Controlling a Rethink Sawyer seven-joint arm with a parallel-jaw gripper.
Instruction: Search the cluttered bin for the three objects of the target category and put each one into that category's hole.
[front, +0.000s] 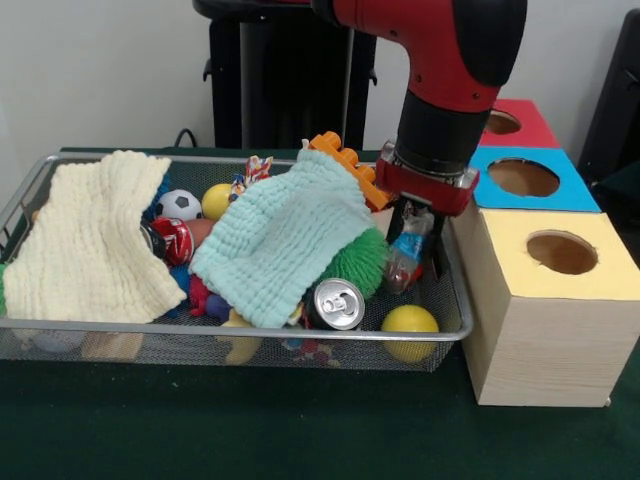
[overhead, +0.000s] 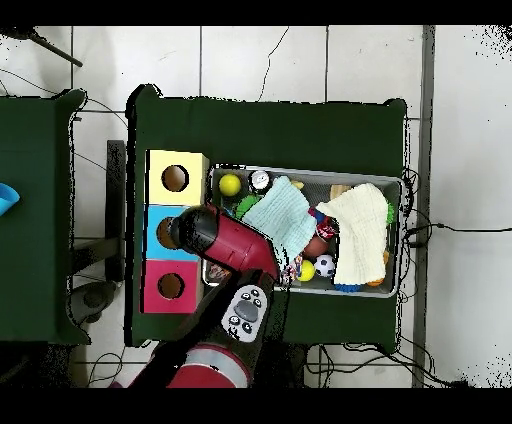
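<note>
The wire mesh bin (front: 240, 331) holds cloths, balls and toys; it also shows in the overhead view (overhead: 310, 173). My gripper (front: 418, 248) hangs over the bin's right end, next to the boxes. It is open around a clear plastic bottle (front: 408, 252) with a blue-and-white label, resting between the fingers among the clutter. The blue-topped box's hole (front: 523, 177) lies behind and to the right of the gripper. In the overhead view my arm (overhead: 215, 238) hides the gripper and the bottle, beside the blue box's hole (overhead: 166, 233). No other clear bottles show.
A yellow-topped box (front: 561, 252) stands nearest the camera and a red-topped box (front: 503, 122) farthest. In the bin lie a mint cloth (front: 290, 235), a cream cloth (front: 90, 240), a silver can (front: 336, 303), a yellow ball (front: 409, 322), a green fuzzy ball (front: 362, 262) and an orange block (front: 345, 160).
</note>
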